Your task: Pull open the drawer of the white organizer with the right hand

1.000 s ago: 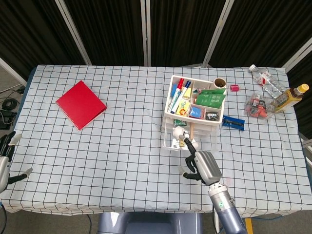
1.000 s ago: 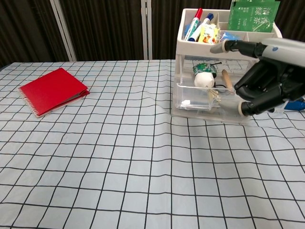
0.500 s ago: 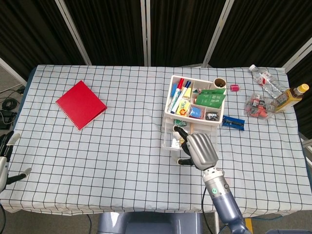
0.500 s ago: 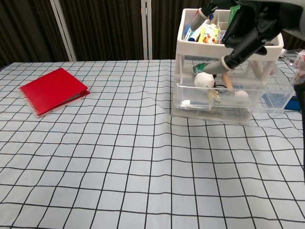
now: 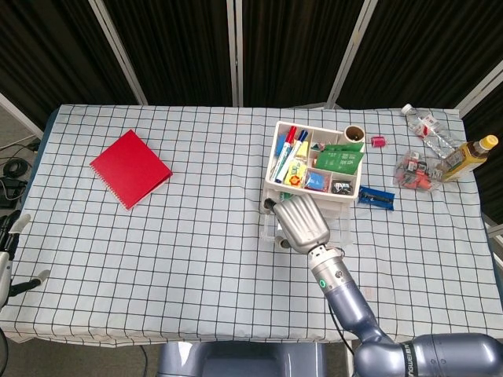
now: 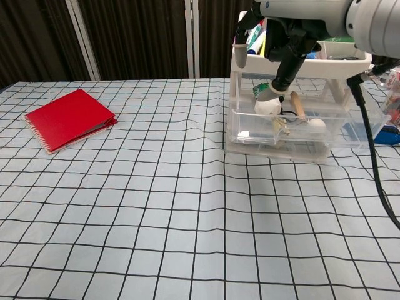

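The white plastic organizer stands on the checked tablecloth, right of the middle of the table, and its top tray is packed with pens, markers and a green packet. Under the tray sits the clear plastic drawer — it sticks out a little toward the robot, so it looks partly open already. Small things lie inside it, such as a white round ball and a wooden stick. The right hand is up high in front of the organizer, above the drawer's front edge. Its fingers point down and are a little apart, and they hold nothing. One fingertip hangs just over the white ball, but it is hard to tell if it touches. The hand is likely there to hook the drawer's front wall and pull it out more. The left hand waits at the far left edge of the table with its fingers apart — it has no job here. A red spiral notebook lies well away on the left side.
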Controlling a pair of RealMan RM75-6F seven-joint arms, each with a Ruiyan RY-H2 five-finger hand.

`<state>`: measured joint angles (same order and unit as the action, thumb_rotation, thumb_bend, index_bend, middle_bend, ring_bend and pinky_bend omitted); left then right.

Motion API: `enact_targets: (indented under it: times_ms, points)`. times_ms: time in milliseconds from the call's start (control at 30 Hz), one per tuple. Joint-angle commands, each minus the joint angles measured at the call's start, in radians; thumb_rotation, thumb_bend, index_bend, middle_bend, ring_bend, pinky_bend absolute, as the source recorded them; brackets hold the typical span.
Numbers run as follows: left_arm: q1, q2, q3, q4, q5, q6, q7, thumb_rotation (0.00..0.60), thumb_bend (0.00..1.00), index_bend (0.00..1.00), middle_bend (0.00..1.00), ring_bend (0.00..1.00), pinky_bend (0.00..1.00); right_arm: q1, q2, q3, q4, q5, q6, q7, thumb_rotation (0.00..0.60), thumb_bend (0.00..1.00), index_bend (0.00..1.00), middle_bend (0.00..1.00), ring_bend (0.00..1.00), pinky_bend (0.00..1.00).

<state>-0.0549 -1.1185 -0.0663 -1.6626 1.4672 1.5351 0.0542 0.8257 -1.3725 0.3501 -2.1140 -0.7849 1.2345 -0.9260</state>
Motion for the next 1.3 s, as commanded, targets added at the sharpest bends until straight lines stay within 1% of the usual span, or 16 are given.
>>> enact_targets:
  times_ms: [33, 233, 400, 533, 667, 833, 1033, 1300]
  points:
    - [0.000, -0.001, 0.000, 0.000, -0.001, -0.001, 0.001, 0.600, 0.00, 0.00, 0.00, 0.00, 0.00, 0.029, -0.008, -0.013, 0.029, 0.012, 0.011, -0.029, 0.600, 0.04, 0.48, 1.00, 1.00, 0.86]
    - [-0.002, -0.002, -0.001, 0.002, -0.005, -0.004, 0.002, 0.600, 0.00, 0.00, 0.00, 0.00, 0.00, 0.058, 0.001, -0.034, 0.048, 0.009, 0.020, -0.063, 0.600, 0.07, 0.53, 1.00, 1.00, 0.86]
    - [-0.002, -0.003, -0.001, 0.001, -0.003, -0.004, 0.004, 0.600, 0.00, 0.00, 0.00, 0.00, 0.00, 0.081, 0.028, -0.055, 0.050, 0.014, 0.001, -0.082, 0.600, 0.07, 0.53, 1.00, 1.00, 0.86]
    - [-0.002, -0.004, 0.000, 0.000, -0.002, -0.004, 0.008, 0.600, 0.00, 0.00, 0.00, 0.00, 0.00, 0.110, 0.055, -0.082, 0.052, 0.014, -0.020, -0.126, 0.600, 0.06, 0.48, 1.00, 1.00, 0.86]
    - [-0.001, -0.004, 0.000, -0.001, -0.001, -0.002, 0.009, 0.600, 0.00, 0.00, 0.00, 0.00, 0.00, 0.136, 0.066, -0.098, 0.049, 0.028, -0.019, -0.171, 0.600, 0.06, 0.43, 1.00, 1.00, 0.86]
    - [-0.001, -0.003, -0.001, 0.000, -0.006, -0.004, 0.008, 0.600, 0.00, 0.00, 0.00, 0.00, 0.00, 0.173, 0.077, -0.127, 0.064, 0.051, -0.005, -0.249, 0.600, 0.06, 0.42, 1.00, 1.00, 0.86]
    - [-0.003, -0.004, -0.001, -0.001, -0.008, -0.008, 0.013, 0.600, 0.00, 0.00, 0.00, 0.00, 0.00, 0.197, 0.093, -0.149, 0.071, 0.073, -0.010, -0.268, 0.600, 0.06, 0.43, 1.00, 1.00, 0.86]
    - [-0.002, -0.005, -0.003, -0.002, -0.011, -0.008, 0.014, 0.600, 0.00, 0.00, 0.00, 0.00, 0.00, 0.210, 0.098, -0.187, 0.093, 0.065, -0.044, -0.238, 0.600, 0.06, 0.45, 1.00, 1.00, 0.86]
